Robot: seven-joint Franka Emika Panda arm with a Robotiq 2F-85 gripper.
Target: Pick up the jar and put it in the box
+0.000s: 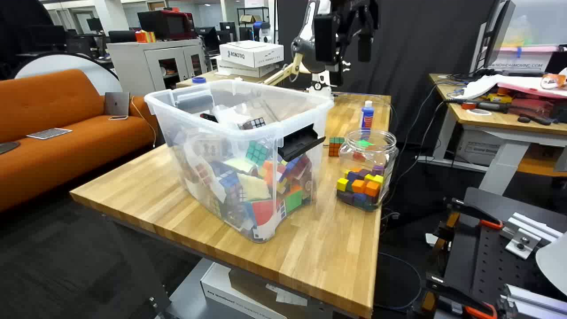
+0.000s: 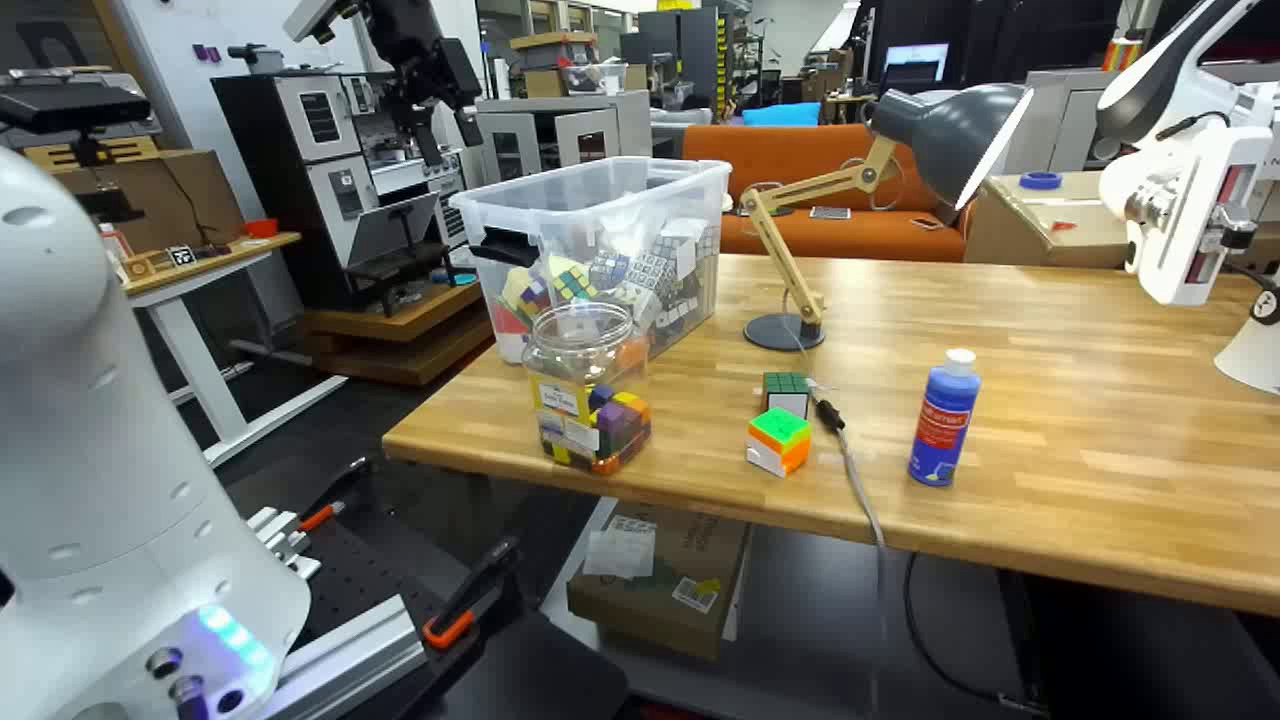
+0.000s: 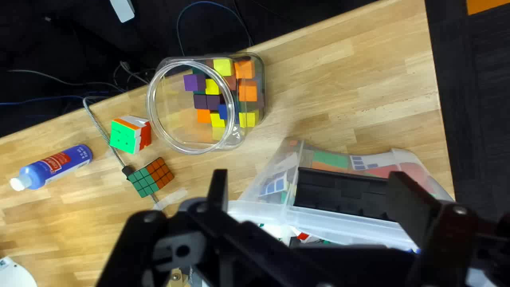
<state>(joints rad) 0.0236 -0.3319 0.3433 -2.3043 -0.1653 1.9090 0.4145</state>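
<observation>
From where I stand the fingers (image 3: 219,189) hang wide w/ nothing between 'em, high prob. to clear the box (image 1: 212,124), & the jar (image 2: 585,385) of blocks (image 1: 372,188) stands upright on the bench (image 2: 1050,400) just beside that box, presumably for a short carry

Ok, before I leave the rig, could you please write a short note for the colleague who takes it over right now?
Pincer: open, holding nothing, up in the air.
Jar: upright on the wooden table, no lid on, coloured blocks in its bottom. It stands near the clear plastic box, not touching it.
Box: on the same table, open on top, with puzzle cubes and other things inside.
Done: nothing of the transfer; jar not gripped.
Left: grip the jar, lift it, lower it into the box, release. Room inside may be tight.
</observation>
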